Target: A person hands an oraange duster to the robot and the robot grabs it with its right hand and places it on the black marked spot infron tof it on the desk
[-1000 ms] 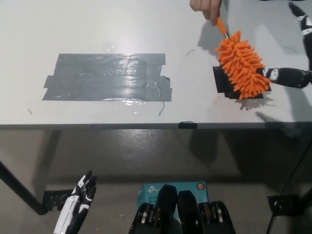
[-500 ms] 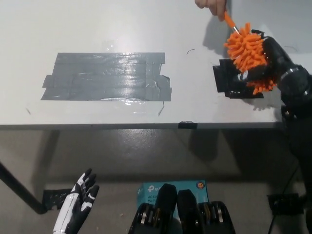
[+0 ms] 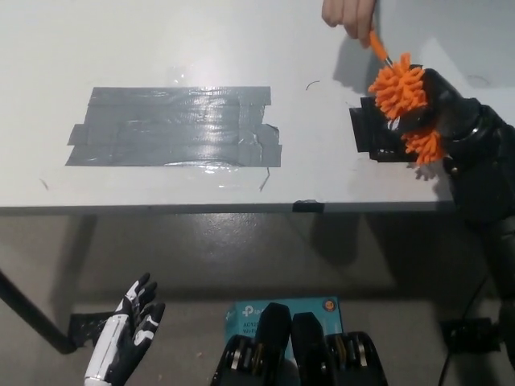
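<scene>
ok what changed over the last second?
The right hand swung in from the right and closed on the orange duster; the person's hand still holds its handle. The left hand stayed low, open; grey tape patch unchanged.

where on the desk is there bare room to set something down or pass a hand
Bare desk lies behind the grey tape patch and between it and the black marked spot. Crowded at the spot: right hand shut on the orange duster, person's hand on its handle. Left hand hangs below.
</scene>
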{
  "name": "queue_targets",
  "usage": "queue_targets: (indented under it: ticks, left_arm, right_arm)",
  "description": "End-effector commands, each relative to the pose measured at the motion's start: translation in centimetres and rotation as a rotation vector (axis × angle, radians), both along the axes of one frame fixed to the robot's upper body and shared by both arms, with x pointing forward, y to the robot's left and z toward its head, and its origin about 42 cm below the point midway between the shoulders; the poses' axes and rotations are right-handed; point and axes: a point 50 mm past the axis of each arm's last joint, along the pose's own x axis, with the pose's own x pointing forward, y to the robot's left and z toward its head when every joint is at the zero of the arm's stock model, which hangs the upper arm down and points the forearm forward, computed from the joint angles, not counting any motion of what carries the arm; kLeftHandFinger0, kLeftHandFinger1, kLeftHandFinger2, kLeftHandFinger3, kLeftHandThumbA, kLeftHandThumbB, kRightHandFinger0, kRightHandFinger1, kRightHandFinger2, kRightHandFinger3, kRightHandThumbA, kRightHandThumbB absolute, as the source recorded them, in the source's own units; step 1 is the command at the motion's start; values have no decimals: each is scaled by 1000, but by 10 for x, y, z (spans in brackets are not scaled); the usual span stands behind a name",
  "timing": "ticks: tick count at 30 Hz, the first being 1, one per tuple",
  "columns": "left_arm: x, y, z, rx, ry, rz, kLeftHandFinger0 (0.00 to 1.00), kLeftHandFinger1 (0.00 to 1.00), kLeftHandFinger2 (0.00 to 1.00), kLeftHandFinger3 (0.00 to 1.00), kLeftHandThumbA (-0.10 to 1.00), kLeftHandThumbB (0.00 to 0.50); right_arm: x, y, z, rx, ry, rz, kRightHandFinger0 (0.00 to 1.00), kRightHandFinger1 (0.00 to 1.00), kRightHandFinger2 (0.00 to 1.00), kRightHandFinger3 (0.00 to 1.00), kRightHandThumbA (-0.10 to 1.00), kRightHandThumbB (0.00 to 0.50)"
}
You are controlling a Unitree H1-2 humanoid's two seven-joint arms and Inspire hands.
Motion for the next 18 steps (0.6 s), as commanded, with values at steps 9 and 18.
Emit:
queue_targets:
  ticks: [9,18]
  left_arm:
    - [-4,-2,14,-26,-34,-42,1000,1000,1000,1000,721,162]
    - [-2,-11,20,-26,-47,-73,1000,1000,1000,1000,685,174]
  right_arm:
    - [3,-25,23,-107,-167,-72,168,518,659,1000,-100,213]
    - [-13,-17,40,-25,-307,-40,36,306,357,325,-100,211]
